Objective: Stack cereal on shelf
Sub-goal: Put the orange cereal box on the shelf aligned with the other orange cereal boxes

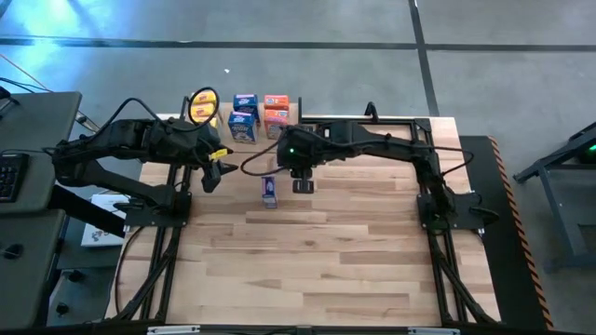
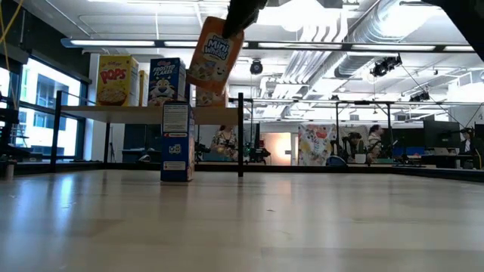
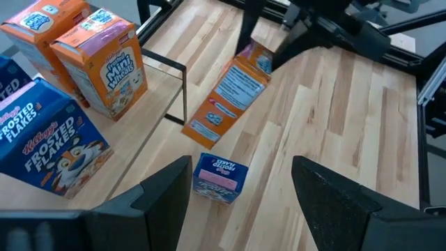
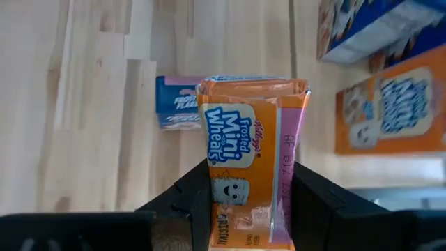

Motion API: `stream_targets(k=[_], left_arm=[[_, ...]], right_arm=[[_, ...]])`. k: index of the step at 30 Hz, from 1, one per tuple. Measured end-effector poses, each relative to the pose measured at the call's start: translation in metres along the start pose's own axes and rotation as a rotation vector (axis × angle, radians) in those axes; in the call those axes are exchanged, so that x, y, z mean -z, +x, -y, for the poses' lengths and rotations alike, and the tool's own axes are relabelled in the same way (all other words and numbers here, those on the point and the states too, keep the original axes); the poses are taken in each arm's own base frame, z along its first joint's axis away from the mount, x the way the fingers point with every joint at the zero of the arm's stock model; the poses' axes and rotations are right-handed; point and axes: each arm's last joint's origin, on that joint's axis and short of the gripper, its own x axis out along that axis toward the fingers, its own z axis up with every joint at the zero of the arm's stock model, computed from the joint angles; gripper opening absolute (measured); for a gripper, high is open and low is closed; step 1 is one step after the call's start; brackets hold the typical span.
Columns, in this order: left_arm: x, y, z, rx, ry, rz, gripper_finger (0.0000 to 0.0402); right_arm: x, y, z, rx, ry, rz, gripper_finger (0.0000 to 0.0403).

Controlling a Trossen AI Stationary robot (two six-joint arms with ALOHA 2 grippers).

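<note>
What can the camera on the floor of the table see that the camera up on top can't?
Only the low view shows the room behind the table and the pictures on the box fronts, like the yellow box on the shelf. Only the high view shows both arms whole, with the left gripper open beside the shelf and the right gripper shut. Only the low view shows the orange box held up in the air; both show the blue box standing on the table.
</note>
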Motion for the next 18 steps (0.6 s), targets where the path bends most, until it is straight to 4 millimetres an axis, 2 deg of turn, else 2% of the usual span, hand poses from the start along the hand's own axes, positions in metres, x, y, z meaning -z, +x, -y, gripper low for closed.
stream_targets(k=[7,18], left_arm=[[0.0,0.0,0.0,0.0,0.0,0.0,0.0239],[0.0,0.0,0.0,0.0,0.0,0.0,0.0239]], right_arm=[[-0.004,0.002,0.015,0.034,-0.105,0.06,0.0134],[0.003,0.005,0.042,0.095,-0.178,0.028,0.0134]])
